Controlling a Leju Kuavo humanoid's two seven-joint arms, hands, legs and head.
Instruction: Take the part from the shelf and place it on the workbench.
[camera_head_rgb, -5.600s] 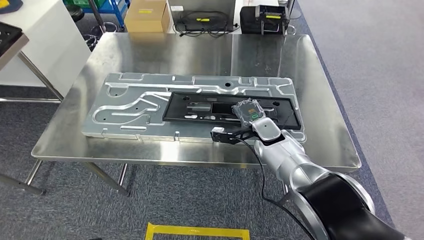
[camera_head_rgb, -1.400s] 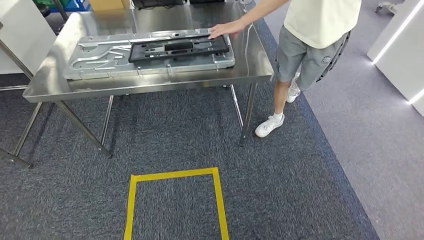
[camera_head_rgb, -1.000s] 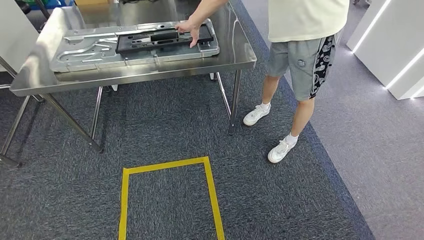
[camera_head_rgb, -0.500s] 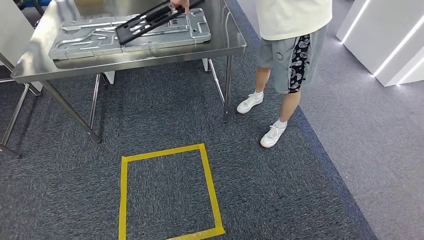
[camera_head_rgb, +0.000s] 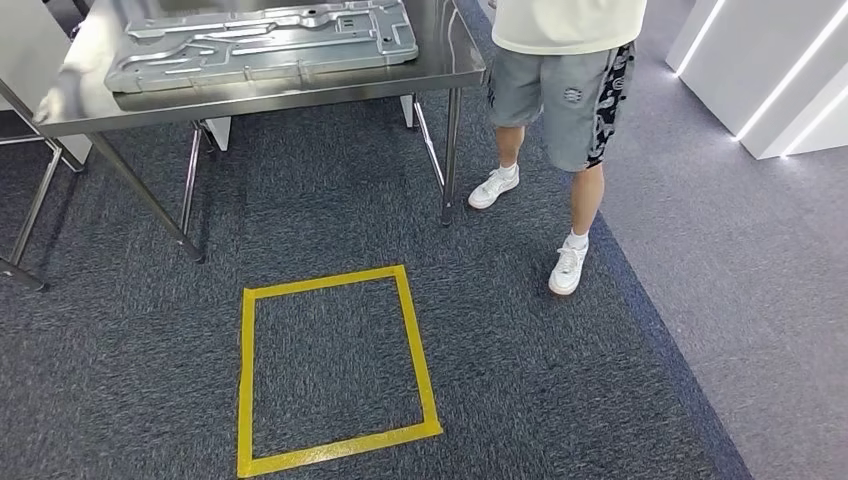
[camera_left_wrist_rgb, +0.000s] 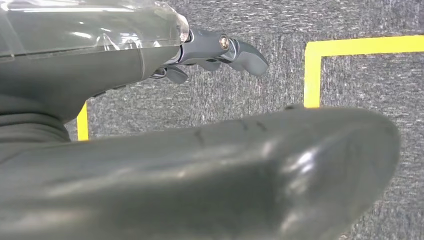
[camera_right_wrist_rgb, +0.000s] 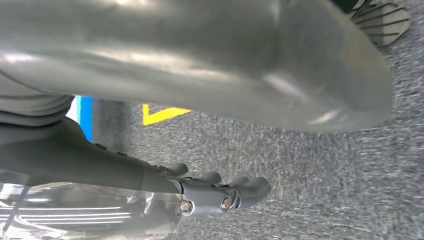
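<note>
Part isn't anywhere I can spot — workbench (camera_head_rgb: 300, 85) just carries a silver plate (camera_head_rgb: 262, 42), with a person (camera_head_rgb: 560, 80) beside it. Left hand (camera_left_wrist_rgb: 220, 52) and right hand (camera_right_wrist_rgb: 220, 192) both hang over carpet, fingers loosely apart, holding nothing. Best bet — face the shelf squarely before reaching.
</note>
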